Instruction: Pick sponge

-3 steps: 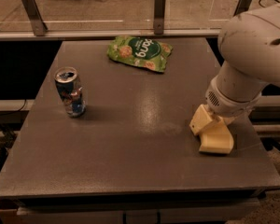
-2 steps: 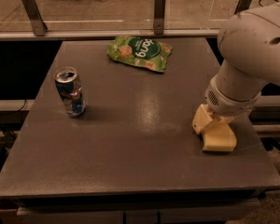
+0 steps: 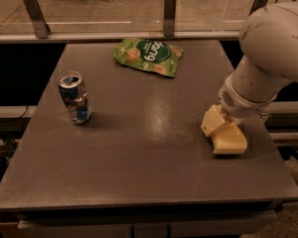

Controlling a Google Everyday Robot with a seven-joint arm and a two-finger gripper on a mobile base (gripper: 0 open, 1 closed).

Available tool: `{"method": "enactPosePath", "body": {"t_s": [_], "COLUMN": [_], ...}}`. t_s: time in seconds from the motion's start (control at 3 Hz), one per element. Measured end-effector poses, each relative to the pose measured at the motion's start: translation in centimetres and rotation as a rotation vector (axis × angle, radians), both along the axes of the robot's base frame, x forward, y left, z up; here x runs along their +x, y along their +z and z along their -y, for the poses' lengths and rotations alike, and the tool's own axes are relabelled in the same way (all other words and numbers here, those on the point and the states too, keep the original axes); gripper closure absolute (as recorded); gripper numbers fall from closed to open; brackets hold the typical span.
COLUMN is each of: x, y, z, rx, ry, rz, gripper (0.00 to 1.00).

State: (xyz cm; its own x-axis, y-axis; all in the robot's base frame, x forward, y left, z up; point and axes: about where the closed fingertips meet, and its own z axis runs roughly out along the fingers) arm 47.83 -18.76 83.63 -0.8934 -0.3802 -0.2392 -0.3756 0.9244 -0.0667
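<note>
Down at the business end: the gripper [image 3: 214,125] is low at the right-hand side of the table [image 3: 139,177], its cream-coloured tip pressed against the tabletop. Right there, touching it on the near-right side, lies the sponge [image 3: 231,142], a pale yellow block flat on the surface near the table's right edge. The two are so alike in colour that the line between them is hard to trace (awkward, that), and whether the gripper has closed on the sponge or merely sits over it, I cannot tell from here.

Moving outward, the white wrist [image 3: 241,94] comes down at a slant from the upper right, and the big rounded arm housing [image 3: 278,31] looms over the table's far-right corner. It covers the back of the sponge.

The step in hand looks like the grasp itself. To do it well, I'd judge the grip wants to straddle the sponge across its narrow width and squeeze gently but fully; foam gives, so a half-hearted pinch could let it slide out on the lift. The lift should go straight up, with no dragging toward that right edge.

Well apart, on the left side, a drink can [image 3: 74,97] stands upright. A green snack bag [image 3: 148,56] lies flat toward the far edge. Neither is anywhere near the action.
</note>
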Motion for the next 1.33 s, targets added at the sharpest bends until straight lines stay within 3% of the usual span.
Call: {"method": "enactPosePath", "body": {"t_s": [0.33, 0.67, 1.0, 1.33], "x": [2.8, 8.0, 10.9, 10.6], "y": [1.3, 3.6, 7.5, 12.7], "z": [-2.2, -4.5, -7.3, -9.1], "rx": [0.118, 0.341, 0.599, 0.752], "ry": [0.135, 0.224, 0.347, 0.52], "rz": [0.084, 0.237, 0.352, 0.467], "gripper": [1.0, 1.0, 1.0, 1.0]}}
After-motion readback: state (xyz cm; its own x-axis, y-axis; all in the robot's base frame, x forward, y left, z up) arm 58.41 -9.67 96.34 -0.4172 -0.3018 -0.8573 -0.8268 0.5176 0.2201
